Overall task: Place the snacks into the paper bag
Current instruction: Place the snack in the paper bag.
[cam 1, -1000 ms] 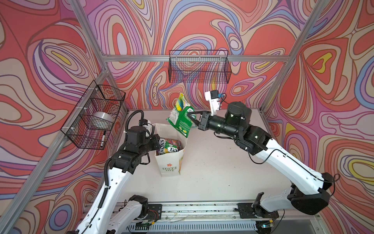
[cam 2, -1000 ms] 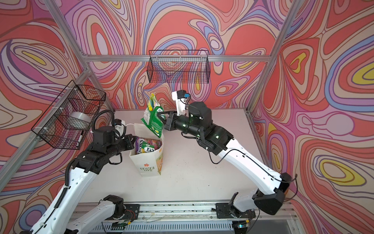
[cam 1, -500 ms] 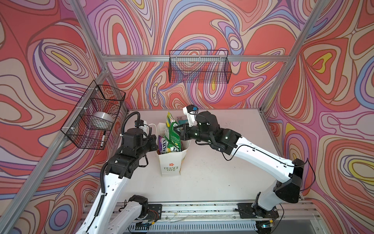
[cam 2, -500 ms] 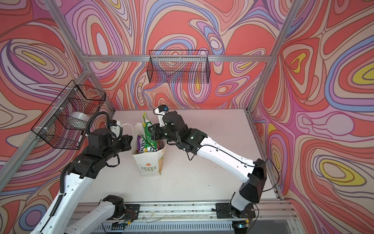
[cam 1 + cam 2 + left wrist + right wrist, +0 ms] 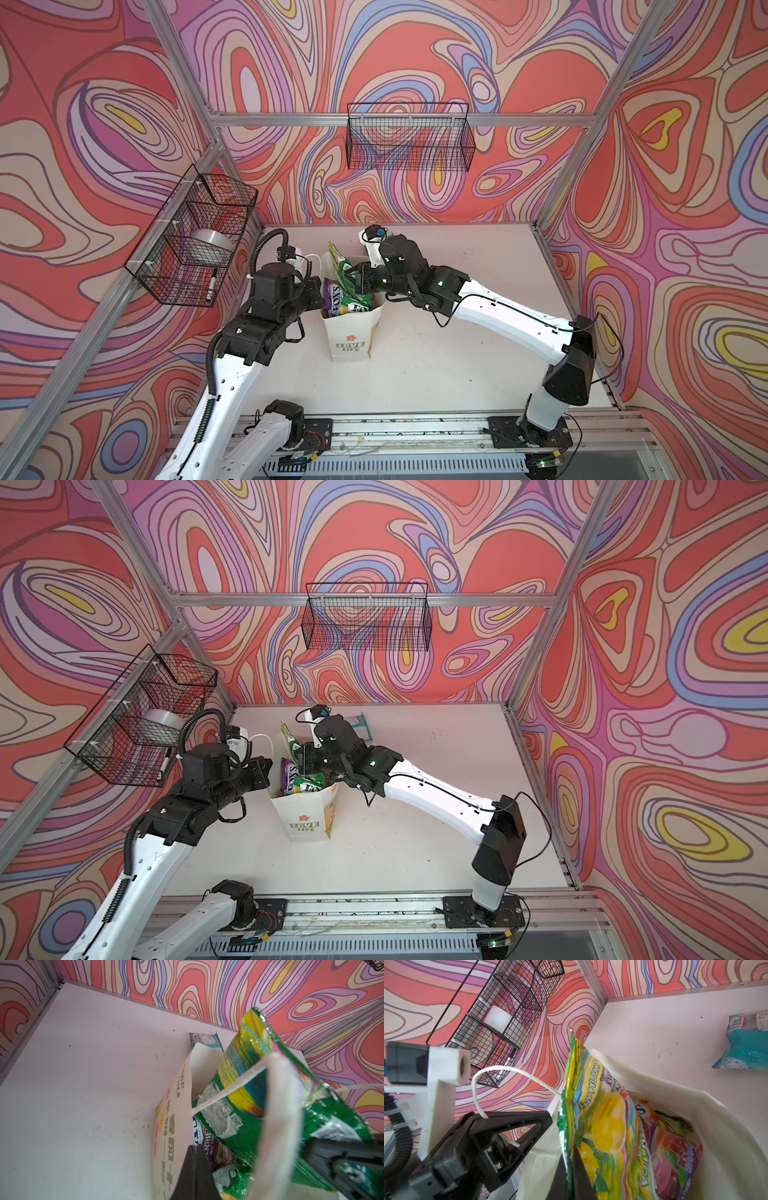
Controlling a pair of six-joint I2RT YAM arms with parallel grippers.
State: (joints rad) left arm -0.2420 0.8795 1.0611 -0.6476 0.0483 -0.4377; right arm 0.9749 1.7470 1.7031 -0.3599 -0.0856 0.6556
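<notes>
The white paper bag (image 5: pixel 349 332) (image 5: pixel 307 812) stands left of the table's middle, its mouth full of snacks. My left gripper (image 5: pixel 322 296) (image 5: pixel 197 1146) is shut on the bag's left rim (image 5: pixel 174 1118). My right gripper (image 5: pixel 354 277) (image 5: pixel 569 1150) is shut on the edge of a green and yellow packet (image 5: pixel 341 266) (image 5: pixel 602 1126). That packet stands upright, half inside the mouth. A purple packet (image 5: pixel 332 297) (image 5: pixel 209 1147) and other green ones lie inside. A teal packet (image 5: pixel 357 723) (image 5: pixel 745 1047) lies on the table behind the bag.
A black wire basket (image 5: pixel 409 141) hangs on the back wall. Another basket (image 5: pixel 195 237) on the left wall holds a tape roll and a marker. The bag's cord handle (image 5: pixel 488 1076) loops over my left gripper.
My right gripper has brought the green packet down and to the left, from above and behind the bag into its mouth. My left gripper has kept hold of the bag's rim.
</notes>
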